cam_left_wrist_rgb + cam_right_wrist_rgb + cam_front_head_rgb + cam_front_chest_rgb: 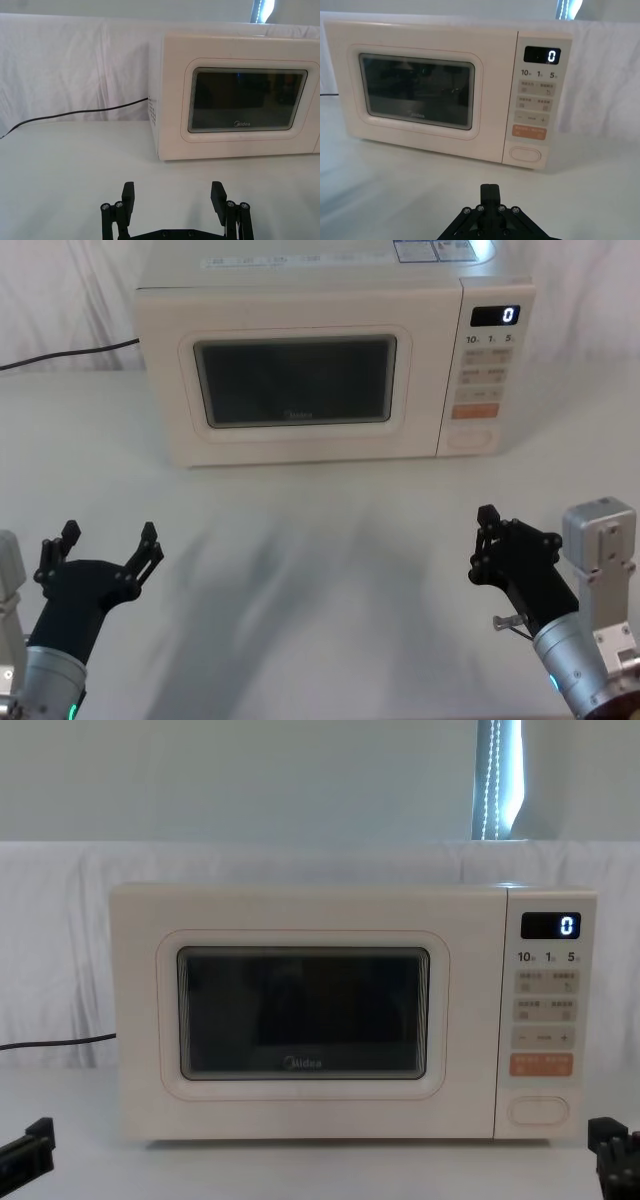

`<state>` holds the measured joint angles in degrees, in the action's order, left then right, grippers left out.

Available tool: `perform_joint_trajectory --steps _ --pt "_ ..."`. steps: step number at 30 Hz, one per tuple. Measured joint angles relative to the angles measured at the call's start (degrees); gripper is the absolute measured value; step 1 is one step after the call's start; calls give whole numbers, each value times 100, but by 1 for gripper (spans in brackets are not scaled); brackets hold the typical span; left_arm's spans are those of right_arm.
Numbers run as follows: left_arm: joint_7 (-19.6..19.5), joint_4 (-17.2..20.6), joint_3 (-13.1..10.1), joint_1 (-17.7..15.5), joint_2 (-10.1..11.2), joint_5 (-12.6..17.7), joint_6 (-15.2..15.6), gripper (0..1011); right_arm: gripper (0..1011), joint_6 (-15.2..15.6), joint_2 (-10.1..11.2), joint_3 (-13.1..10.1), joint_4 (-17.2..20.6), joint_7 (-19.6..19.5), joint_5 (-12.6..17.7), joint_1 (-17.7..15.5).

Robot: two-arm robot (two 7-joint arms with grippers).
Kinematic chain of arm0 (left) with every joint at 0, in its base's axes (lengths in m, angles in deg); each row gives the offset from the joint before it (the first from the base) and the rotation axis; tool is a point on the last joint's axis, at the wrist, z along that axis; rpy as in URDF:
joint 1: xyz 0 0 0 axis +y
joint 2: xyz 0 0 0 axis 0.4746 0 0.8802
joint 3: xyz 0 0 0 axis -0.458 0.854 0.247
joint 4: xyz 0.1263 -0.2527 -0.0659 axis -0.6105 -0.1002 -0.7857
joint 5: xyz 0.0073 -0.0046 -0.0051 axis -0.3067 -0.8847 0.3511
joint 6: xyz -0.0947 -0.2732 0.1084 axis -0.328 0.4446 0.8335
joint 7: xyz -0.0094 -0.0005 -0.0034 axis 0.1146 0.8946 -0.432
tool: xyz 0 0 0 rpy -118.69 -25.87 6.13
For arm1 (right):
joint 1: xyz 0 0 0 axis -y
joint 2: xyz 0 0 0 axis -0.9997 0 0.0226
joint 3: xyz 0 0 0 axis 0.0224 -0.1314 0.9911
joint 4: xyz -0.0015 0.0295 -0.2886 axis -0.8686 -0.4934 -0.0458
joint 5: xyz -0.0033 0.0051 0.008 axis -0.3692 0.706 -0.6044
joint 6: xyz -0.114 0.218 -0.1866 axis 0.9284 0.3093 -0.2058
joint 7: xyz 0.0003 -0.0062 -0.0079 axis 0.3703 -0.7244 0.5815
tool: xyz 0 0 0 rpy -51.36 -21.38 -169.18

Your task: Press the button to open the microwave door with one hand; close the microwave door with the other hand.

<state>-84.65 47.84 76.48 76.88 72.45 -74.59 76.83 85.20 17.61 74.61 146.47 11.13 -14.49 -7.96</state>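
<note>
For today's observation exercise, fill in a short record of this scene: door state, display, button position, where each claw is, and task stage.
Microwave door: shut, flush with the cream body.
Display: lit, reads 0.
Button: blank cream oblong at the bottom of the control panel, below the orange key; untouched.
Left claw: open, low over the table, well short of the microwave.
Right claw: shut, held back from the panel side.
Cable: black, trailing from the microwave's left side.
Task stage: not yet begun.

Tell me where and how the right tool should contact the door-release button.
Press the button at its flat centre, straight from the front: it faces forward at the panel's bottom, below the orange key. The right tool, shut, sits nearest.
</note>
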Motion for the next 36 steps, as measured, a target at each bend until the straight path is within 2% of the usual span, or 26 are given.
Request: perform_joint_trajectory --steps 10,18,22,23,24,27,36 --pt "0 0 0 0 0 0 0 1001 0 281 -288 -233 -392 168 98 421" --pt "0 0 0 0 0 0 0 1001 0 384 -609 -481 -1064 167 142 994" --pt "0 0 0 0 0 0 0 1001 0 391 -691 -556 -1356 193 146 1216" --pt "0 0 0 0 0 0 0 1001 0 384 -739 -597 -1579 220 136 1387" --pt "0 0 0 0 0 0 0 1001 0 384 -739 -597 -1579 220 136 1387" --pt "0 0 0 0 0 0 0 1001 0 329 -794 -652 -1948 262 75 1661" --pt "0 0 0 0 0 0 0 1001 0 134 -838 -721 -2596 353 -76 2140"
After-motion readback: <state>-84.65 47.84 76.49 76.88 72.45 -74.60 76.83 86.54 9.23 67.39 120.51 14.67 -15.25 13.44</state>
